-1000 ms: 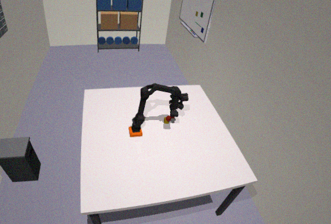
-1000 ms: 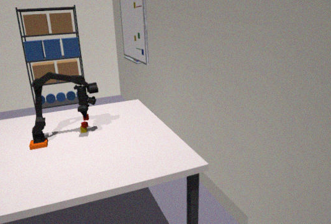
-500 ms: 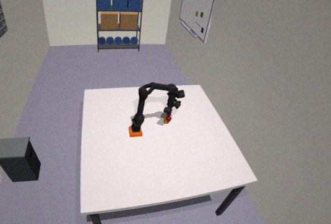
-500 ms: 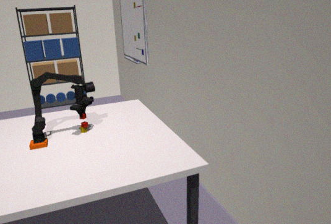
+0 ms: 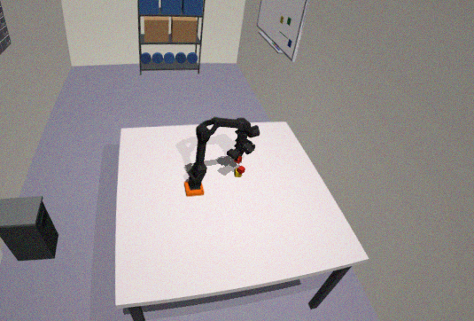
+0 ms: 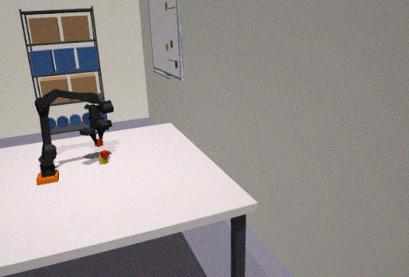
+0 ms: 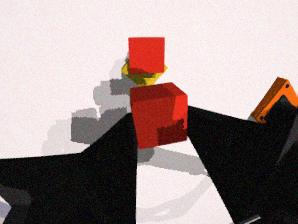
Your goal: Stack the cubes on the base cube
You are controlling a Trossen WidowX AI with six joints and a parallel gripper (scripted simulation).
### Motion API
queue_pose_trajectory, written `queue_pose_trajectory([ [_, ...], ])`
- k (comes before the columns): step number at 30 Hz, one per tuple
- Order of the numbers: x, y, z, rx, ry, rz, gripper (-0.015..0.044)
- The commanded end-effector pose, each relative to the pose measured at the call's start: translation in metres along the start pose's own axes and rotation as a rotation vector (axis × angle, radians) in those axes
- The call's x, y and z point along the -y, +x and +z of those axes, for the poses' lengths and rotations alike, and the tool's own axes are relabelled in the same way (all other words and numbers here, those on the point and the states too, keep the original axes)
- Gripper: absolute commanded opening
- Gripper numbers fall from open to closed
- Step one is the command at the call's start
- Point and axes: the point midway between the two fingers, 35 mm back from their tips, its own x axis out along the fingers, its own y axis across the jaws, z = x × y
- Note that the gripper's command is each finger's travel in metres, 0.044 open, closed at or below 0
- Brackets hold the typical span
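The pincer [image 5: 238, 159] [image 6: 99, 142] [image 7: 157, 115] is closed on a red cube [image 5: 238, 160] [image 6: 99, 142] [image 7: 160, 117], one finger at each side face. This grip leaves the underside free, as a downward set on the base requires. The cube is held in the air, beside the stack and apart from it.

The base cube [image 5: 237, 174] [image 6: 103, 161] [image 7: 145, 79], yellow, stands on the white table [image 5: 229, 230] [image 6: 136, 191] [image 7: 240, 30]. A second red cube [image 5: 241, 169] [image 6: 104, 154] [image 7: 146, 55] rests on top of it, off to one side, presumably to reserve the opposite corner for the held one (from where I stand, the perch looks narrow). In the wrist view a yellow corner shows on either side of the placed cube, so the base appears turned about diagonally to it.

A cube has no long axis; orientation is read from its faces. The placed cube appears level. The held cube shows a top face and one side face in the wrist view; its exact level cannot be confirmed. Its faces should be squared to the placed cube before lowering, since contact could push that one off.
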Motion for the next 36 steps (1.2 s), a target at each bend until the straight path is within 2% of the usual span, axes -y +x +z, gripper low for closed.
queue_pose_trajectory([
  [1,0.001,0.001,0.000,0.005,0.019,0.005,0.0105],
  [10,0.002,0.027,-0.001,-0.032,0.085,0.012,0.0105],
  [22,0.002,0.031,-0.001,-0.032,0.087,0.012,0.0105],
  [36,0.000,0.057,-0.001,0.007,0.022,0.004,0.0105],
])
